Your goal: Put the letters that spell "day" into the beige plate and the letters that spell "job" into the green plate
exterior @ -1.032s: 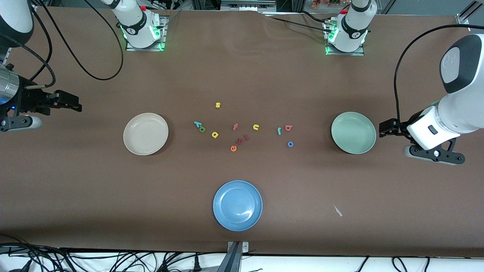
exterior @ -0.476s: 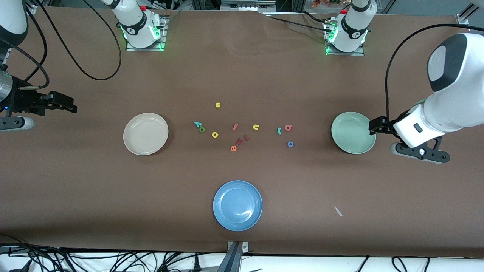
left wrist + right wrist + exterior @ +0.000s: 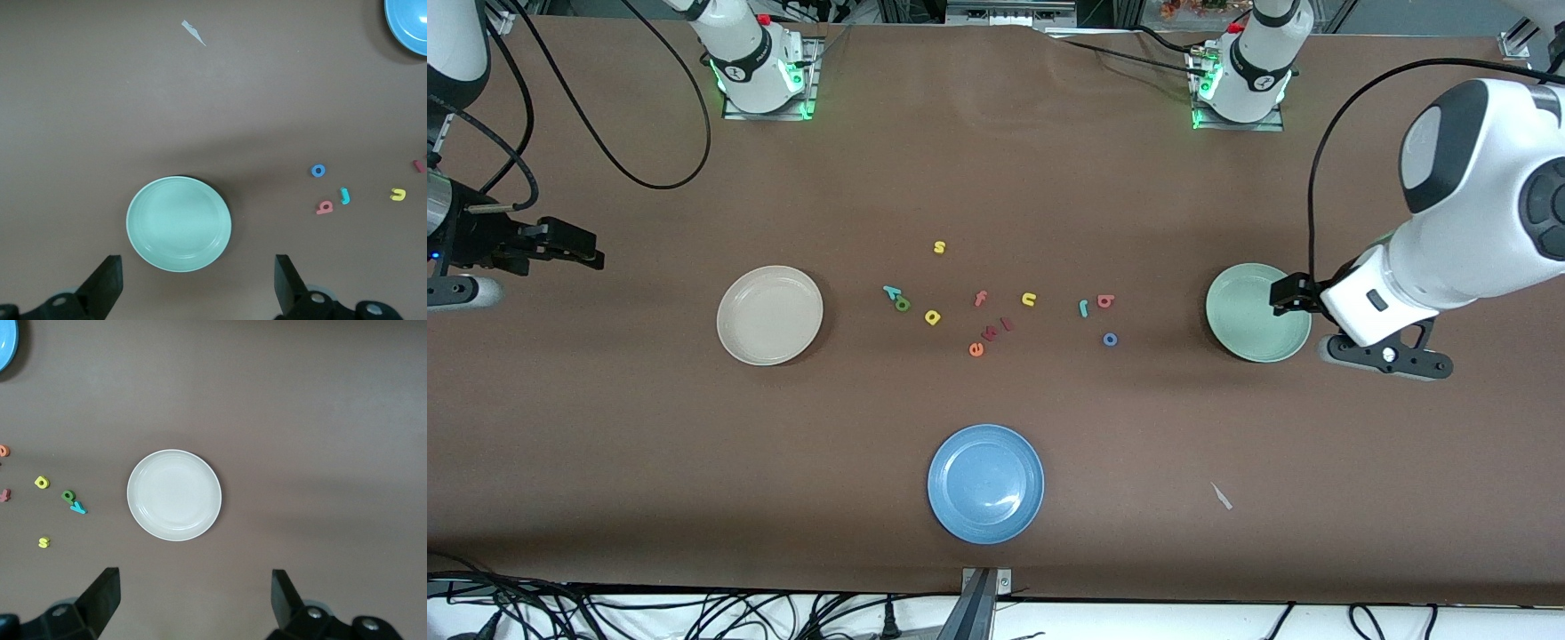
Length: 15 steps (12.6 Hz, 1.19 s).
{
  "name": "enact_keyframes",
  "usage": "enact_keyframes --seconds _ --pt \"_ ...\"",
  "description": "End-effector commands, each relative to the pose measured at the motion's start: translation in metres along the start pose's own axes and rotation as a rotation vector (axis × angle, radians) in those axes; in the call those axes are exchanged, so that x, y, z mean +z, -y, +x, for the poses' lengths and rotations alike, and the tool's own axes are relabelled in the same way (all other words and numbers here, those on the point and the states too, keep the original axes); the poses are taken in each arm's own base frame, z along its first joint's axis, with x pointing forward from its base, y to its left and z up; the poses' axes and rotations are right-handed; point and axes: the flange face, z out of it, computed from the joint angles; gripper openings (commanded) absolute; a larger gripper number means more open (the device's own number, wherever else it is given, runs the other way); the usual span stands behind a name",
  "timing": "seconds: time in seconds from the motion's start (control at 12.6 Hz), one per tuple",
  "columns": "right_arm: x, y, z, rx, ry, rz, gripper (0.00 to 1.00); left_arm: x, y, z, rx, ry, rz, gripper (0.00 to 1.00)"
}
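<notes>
Letters for "job", a blue "o" (image 3: 1110, 339), a teal "j" (image 3: 1084, 308) and a red-pink "b" (image 3: 1105, 301), lay on the table between the centre cluster and the green plate (image 3: 1236, 342), none yet in it. Letters for "day", a yellow rounded one (image 3: 932, 316), a green rounded one (image 3: 903, 305) and a teal "y" (image 3: 890, 291), lay toward the beige plate (image 3: 769, 316), which was also empty. The left gripper (image 3: 1286, 294) hung over the green plate's edge, fingers spread wide and holding nothing. The right gripper (image 3: 580, 252) hung over bare table at the right arm's end, well apart from the beige plate, equally wide and empty. Risk assessment: the green letter and the "y" touched, so a pinch on one would probably drag the other. The "j" and "b" sat just beside each other, inviting a double pick. The red "f" (image 3: 980, 299) and yellow "u" (image 3: 1029, 300) lay near and could be mistaken for targets. Such thin pieces might slip from the fingertips.
</notes>
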Motion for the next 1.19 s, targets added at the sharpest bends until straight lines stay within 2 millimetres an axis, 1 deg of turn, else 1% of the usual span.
enact_keyframes --seconds 0.0,0.16,0.24,0.32,0.56,0.64,0.71,0.95,1.11 --pt "-0.001 -0.001 -0.001 0.007 -0.005 0.024 1.0 0.0 -0.023 -0.004 -0.04 0.022 -0.016 1.0" --pt "-0.001 -0.001 0.0 0.007 -0.008 0.024 1.0 0.007 -0.04 -0.01 -0.033 0.079 -0.008 1.0" --pt "-0.001 -0.001 0.001 0.009 -0.01 0.024 1.0 0.008 -0.046 -0.011 -0.037 0.081 -0.006 1.0" --pt "-0.001 0.0 0.001 0.009 -0.009 0.023 1.0 0.009 -0.047 -0.011 -0.049 0.085 -0.008 1.0" --pt "0.003 0.005 0.006 0.005 -0.023 0.021 1.0 0.023 -0.047 -0.013 -0.052 0.117 -0.006 1.0" --pt "0.003 0.005 0.007 0.005 -0.03 0.022 1.0 0.026 -0.054 -0.014 -0.052 0.124 -0.009 1.0" --pt "0.004 0.005 0.008 0.005 -0.029 0.022 1.0 0.026 -0.059 -0.014 -0.067 0.127 -0.028 1.0" --pt "0.002 0.005 0.007 0.005 -0.033 0.02 1.0 0.023 -0.062 -0.015 -0.069 0.125 -0.056 1.0" --pt "0.001 0.005 0.008 0.004 -0.043 0.021 1.0 0.018 -0.059 -0.015 -0.073 0.117 -0.056 1.0"
